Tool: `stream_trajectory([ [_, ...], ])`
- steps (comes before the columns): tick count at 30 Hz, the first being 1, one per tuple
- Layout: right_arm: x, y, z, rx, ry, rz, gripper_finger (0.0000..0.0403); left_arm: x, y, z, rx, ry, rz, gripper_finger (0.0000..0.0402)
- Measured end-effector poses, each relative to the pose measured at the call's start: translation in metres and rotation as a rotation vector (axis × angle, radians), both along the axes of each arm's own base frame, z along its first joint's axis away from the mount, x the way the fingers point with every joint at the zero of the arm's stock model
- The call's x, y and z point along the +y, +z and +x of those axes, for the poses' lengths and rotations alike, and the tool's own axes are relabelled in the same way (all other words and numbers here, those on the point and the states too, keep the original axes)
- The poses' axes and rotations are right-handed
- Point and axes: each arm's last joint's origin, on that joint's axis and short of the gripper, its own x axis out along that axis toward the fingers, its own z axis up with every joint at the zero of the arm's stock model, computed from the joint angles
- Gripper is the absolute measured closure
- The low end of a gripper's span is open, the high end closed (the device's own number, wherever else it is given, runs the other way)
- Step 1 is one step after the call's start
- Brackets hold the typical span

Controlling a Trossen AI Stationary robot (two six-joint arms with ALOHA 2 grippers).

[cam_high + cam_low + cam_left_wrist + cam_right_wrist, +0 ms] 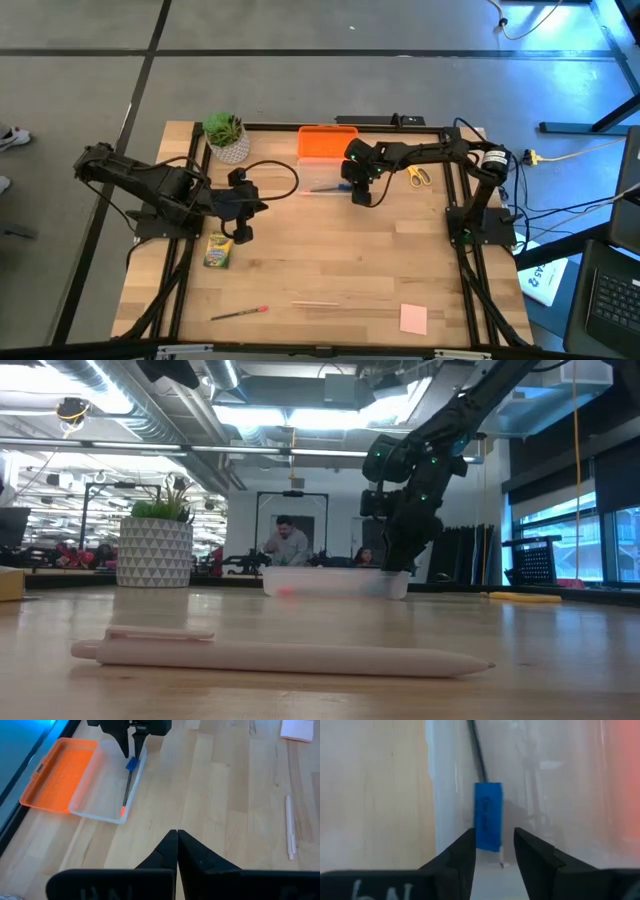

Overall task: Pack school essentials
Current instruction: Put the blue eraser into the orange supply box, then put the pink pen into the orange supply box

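My right gripper hangs open over the clear case, fingers pointing down. The small blue piece lies in the case just under the fingertips, on one end of the dark pen. The case's orange lid lies flat behind it. My left gripper is shut and hovers left of the case. On the table lie the crayon box, yellow-handled scissors, red-tipped pencil, pale stick and pink note pad.
A small potted plant stands at the far left corner, beside the case. Black frame rails run along the left and right sides of the table. People sit in the room beyond the far edge.
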Motion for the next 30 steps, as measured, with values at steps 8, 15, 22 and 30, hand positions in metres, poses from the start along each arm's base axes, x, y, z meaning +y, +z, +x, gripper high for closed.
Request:
stream_trajectory([
  [8, 0.000, 0.008, 0.002, 0.003, -0.040, 0.057, 0.0259, -0.002, -0.001, 0.000, 0.009, -0.016, -0.034, 0.0401],
  [15, -0.002, 0.049, 0.016, -0.048, -0.010, 0.066, 0.0259, -0.014, -0.001, -0.004, 0.019, -0.065, -0.146, 0.0401],
  [22, 0.014, 0.112, 0.028, -0.167, 0.073, 0.013, 0.0259, -0.036, -0.002, -0.013, 0.049, -0.111, -0.294, 0.0401],
  [30, 0.067, 0.157, 0.036, -0.314, 0.289, 0.062, 0.0259, -0.062, -0.003, -0.030, 0.074, -0.124, -0.385, 0.0401],
])
